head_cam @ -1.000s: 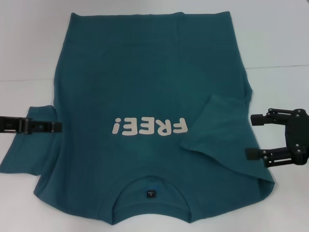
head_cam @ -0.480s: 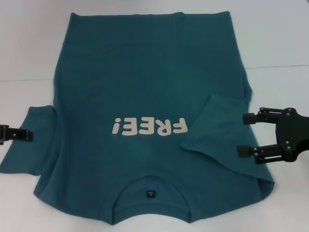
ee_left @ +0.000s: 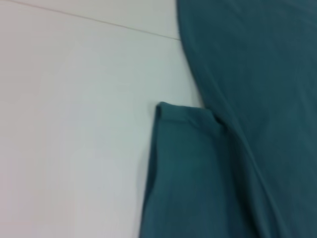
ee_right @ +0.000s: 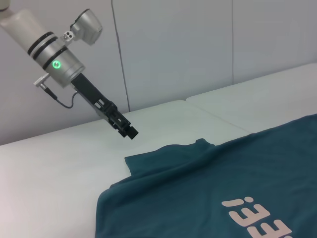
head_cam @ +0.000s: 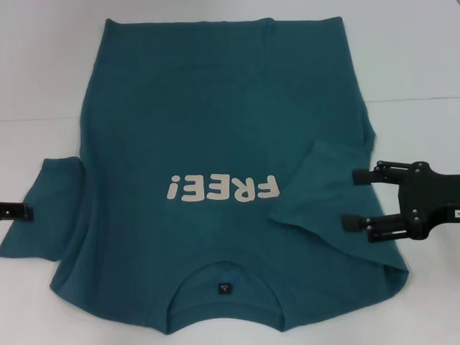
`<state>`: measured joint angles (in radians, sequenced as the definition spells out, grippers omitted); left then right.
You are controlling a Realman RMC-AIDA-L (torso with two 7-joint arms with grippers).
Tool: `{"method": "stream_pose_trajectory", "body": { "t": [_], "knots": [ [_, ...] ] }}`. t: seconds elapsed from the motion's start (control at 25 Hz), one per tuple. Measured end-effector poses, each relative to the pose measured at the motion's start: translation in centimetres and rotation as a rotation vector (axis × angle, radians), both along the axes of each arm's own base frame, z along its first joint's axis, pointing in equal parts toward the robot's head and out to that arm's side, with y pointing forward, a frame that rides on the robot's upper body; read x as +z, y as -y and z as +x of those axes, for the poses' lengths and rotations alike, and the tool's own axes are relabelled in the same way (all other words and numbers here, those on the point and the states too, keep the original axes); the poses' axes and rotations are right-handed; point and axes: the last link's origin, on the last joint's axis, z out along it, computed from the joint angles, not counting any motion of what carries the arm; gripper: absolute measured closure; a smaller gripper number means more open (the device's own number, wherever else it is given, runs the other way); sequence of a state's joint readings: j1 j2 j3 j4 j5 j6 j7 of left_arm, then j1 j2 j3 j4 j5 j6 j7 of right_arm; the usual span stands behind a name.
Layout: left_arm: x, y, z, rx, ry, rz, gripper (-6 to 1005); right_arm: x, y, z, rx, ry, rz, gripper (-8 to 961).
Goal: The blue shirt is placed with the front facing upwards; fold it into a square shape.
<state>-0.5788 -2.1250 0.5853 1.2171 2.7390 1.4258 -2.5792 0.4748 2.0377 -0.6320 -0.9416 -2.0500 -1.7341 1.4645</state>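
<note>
Two grippers flank the blue shirt (head_cam: 223, 172) in the head view, where it lies front up on the white table (head_cam: 417, 57), collar toward the robot and hem toward the far side, the white "FREE!" lettering (head_cam: 221, 189) across the chest and the small dark neck label (head_cam: 225, 288) inside the collar. The sleeve on the robot's right is folded inward onto the body, its cuff edge running diagonally near the end of the lettering; the sleeve on the robot's left still lies spread outward past the body's side edge. The right gripper (head_cam: 352, 199) hangs over the folded sleeve's outer part, its two fingers spread wide apart and holding nothing, one tip by the sleeve's upper corner and the other lower down. Only a dark tip of the left gripper (head_cam: 18, 211) enters at the picture's left edge, just at the outer border of the spread sleeve, and whether its fingers are open or closed cannot be told here. Bare table lies open on both sides of the shirt and beyond the hem. The left wrist view shows the spread sleeve's cuff and the body's side seam meeting at the armpit, with plain table beside them. The right wrist view, looking across the shirt, shows the left gripper raised above the table just beyond the far sleeve, clear of the cloth, fingers open though seemingly together from this side.
</note>
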Motion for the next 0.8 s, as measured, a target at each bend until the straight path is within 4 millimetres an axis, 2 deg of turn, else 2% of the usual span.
{"method": "stream_pose_trajectory", "body": {
  "t": [0.48, 0.8],
  "knots": [
    [-1.9, 0.4, -1.8, 0.054, 0.028, -0.001, 114, -0.6, 0.0, 0.0, -0.012, -0.014, -0.009, 6],
    [-1.7, 0.3, -2.1, 0.045, 0.017, 0.011, 113, -1.1, -0.2, -0.2, -0.014, -0.010, -0.011, 6]
  ]
}}
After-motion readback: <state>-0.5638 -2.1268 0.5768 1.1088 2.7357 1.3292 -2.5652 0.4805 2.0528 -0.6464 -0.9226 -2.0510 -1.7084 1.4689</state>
